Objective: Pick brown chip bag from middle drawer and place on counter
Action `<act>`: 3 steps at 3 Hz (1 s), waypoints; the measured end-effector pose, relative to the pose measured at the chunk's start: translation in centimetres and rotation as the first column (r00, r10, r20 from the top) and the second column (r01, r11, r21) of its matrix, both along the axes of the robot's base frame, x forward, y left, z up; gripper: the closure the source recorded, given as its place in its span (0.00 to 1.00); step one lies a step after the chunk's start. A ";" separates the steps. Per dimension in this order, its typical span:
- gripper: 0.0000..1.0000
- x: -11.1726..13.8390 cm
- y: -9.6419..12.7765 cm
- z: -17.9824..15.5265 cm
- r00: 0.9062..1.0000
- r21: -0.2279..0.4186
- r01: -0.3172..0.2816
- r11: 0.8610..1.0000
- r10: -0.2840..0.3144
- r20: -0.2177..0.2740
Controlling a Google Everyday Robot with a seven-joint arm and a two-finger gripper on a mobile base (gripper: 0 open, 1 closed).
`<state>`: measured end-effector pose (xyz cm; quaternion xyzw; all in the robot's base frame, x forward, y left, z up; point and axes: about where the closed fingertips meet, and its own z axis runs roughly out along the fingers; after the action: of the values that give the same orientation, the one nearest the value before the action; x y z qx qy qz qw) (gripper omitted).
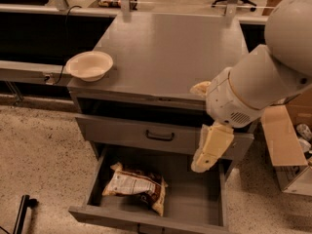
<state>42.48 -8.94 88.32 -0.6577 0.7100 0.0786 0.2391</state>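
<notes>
The brown chip bag [135,185] lies flat in the left half of the open middle drawer [195,201], which is pulled out at the bottom of the cabinet. The counter [170,52] is the grey cabinet top, with a cream bowl [89,65] at its front left corner. My gripper [210,146] hangs from the big white arm in front of the cabinet's right side. It points down over the right part of the open drawer, above and to the right of the bag, and touches neither.
A shut drawer front with a black bar handle [161,136] sits above the open drawer. Cardboard boxes [287,145] stand close on the right. A dark low bench [29,72] runs off to the left. A black object [22,213] lies on the speckled floor.
</notes>
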 end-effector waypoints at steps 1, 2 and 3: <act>0.00 0.0 0.3 0.0 0.999 -0.005 -0.040 0.999 0.040 -0.017; 0.00 1.5 3.8 -5.2 0.990 0.047 -0.107 0.993 0.111 -0.088; 0.00 4.3 8.9 -13.3 0.981 0.102 -0.141 0.985 0.153 -0.121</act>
<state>46.77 -0.07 75.06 -0.6902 0.6689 0.1711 0.2165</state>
